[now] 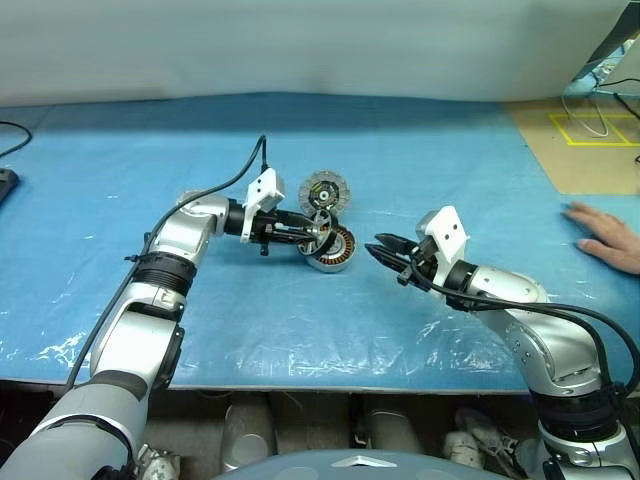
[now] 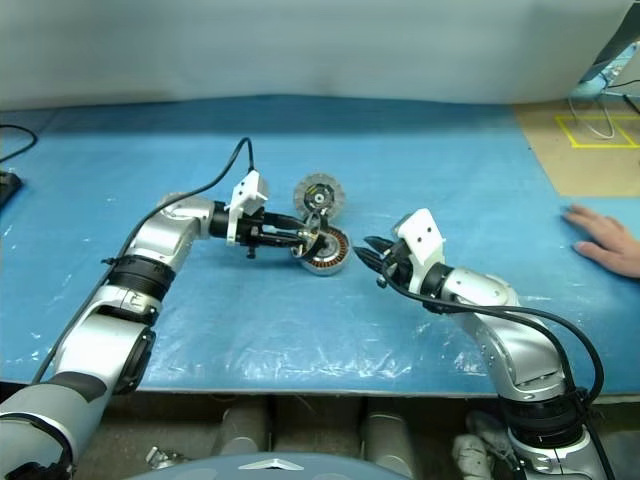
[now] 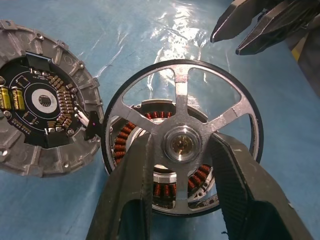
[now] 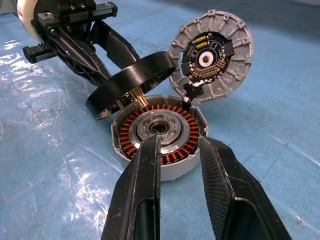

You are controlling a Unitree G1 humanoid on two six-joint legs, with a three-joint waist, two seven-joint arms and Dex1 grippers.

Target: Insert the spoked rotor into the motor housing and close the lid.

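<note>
My left gripper (image 1: pixel 306 230) is shut on the spoked rotor (image 3: pixel 182 95), its fingers (image 3: pixel 135 175) on either side of the silver hub. The rotor (image 4: pixel 131 82) hangs tilted just above the motor housing (image 4: pixel 160 131), its brass shaft pointing down at the housing's centre. The housing (image 1: pixel 336 252) rests on the blue sheet with its copper windings showing. The lid (image 1: pixel 325 190) is tilted up just behind it, circuit face toward me, touching the housing's rim. My right gripper (image 1: pixel 384 250) hovers open and empty a short way to the right of the housing, pointing at it.
A blue plastic sheet (image 1: pixel 300 330) covers the table. A person's hand (image 1: pixel 606 236) rests on the sheet at the far right. A brown board with yellow tape (image 1: pixel 590 140) lies at the back right. A black cable (image 1: pixel 10 140) runs along the left edge.
</note>
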